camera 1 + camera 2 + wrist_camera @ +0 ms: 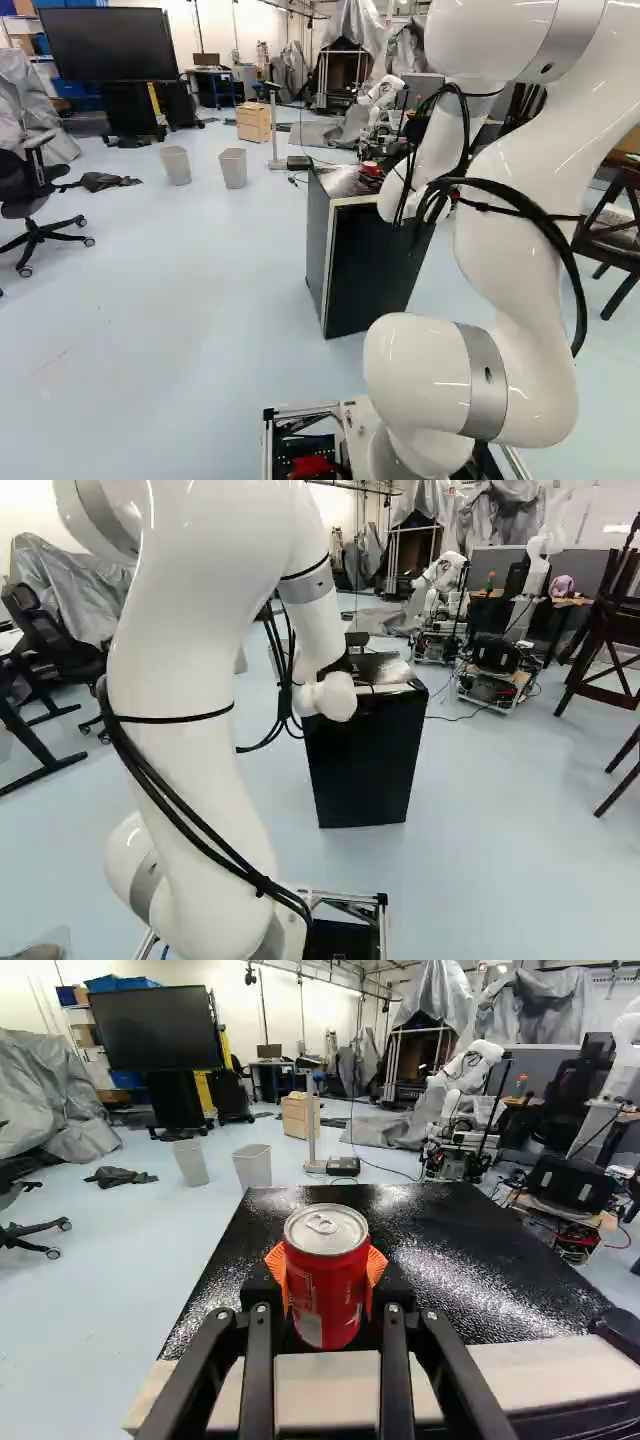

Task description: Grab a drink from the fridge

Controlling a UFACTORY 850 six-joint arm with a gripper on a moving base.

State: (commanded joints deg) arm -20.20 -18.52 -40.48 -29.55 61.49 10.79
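Over the fridge's top, my gripper (pixel 373 178) shows small at the end of the arm in the left base view, partly hidden by the wrist. In the wrist view the gripper (pixel 326 1285) is shut on a red drink can (pixel 327 1290), an orange pad pressing it from each side. The can is upright, its silver lid and unopened tab showing. Whether its base touches the surface below is hidden. The black fridge (pixel 365 760) has a glossy dark top (pixel 460 1260) and a pale front edge; no open door shows.
Two grey bins (pixel 233 168) and a wooden drawer unit (pixel 254 122) stand beyond the fridge. Another robot (pixel 440 590) is farther back. An office chair (pixel 38 205) stands at the left of the left base view, dark wooden chairs (pixel 612 630) at the right of the right base view.
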